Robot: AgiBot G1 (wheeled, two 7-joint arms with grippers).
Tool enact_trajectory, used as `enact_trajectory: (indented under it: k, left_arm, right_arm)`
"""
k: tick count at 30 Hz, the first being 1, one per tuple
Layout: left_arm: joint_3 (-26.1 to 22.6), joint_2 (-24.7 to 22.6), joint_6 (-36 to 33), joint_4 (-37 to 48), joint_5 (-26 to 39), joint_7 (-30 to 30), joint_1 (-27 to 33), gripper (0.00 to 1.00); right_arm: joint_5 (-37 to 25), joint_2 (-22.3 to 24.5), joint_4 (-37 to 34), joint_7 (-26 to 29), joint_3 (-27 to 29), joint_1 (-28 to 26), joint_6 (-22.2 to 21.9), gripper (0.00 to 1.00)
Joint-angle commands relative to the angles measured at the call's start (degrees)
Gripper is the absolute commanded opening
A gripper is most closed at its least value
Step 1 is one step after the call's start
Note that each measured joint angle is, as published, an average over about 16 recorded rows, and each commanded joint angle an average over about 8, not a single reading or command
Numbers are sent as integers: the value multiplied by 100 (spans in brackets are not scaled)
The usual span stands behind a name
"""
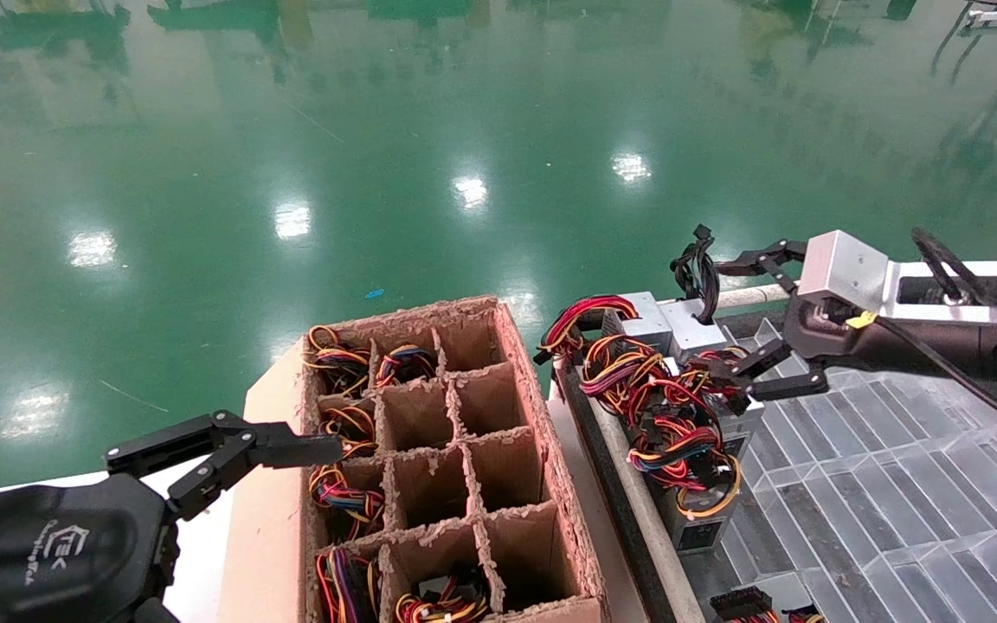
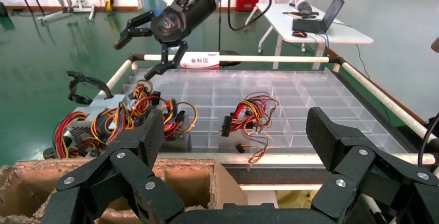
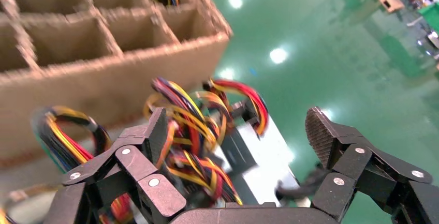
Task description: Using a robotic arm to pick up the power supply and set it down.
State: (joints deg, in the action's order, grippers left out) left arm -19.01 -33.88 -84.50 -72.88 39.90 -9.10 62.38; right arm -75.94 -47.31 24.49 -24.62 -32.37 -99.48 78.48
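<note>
The power supply is a small silver box with looped red, yellow and black wires, lying at the far-left corner of the clear tray. My right gripper hangs open just above that corner. In the right wrist view the power supply lies between and beyond the spread fingers, untouched, with the right gripper empty. My left gripper is open and empty beside the cardboard box. The left wrist view shows the left gripper open, with the right gripper far off above the power supply.
The cardboard box has divider cells, several holding wire bundles. More silver units with coloured wires crowd the tray's left edge, one with a black cable bundle. Another unit lies farther along the tray. Green floor lies beyond.
</note>
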Motion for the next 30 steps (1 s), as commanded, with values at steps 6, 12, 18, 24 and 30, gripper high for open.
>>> enact_trajectory:
  k: [6,12,18,24,30]
  left_arm:
    - [-1,0,0,0,-1,0,0,100]
    - [-2,1,1,0,-1,1,0,100]
    - [-2,1,1,0,-2,1,1,100]
    - [-3,1,1,0,-2,2,1,100]
    - [-4,1,1,0,-3,2,1,100]
  right_arm:
    - [599,216,863,622,287,667,127,100]
    - [1112,401,1602,1154,534,1237,235,100]
    - [1626,586,2342,1688,780,1809,344,100]
    - [2140,772,3082,2221,1027,2381,453,100]
    - [2654,957,3823,2755,1273,2953,562,100]
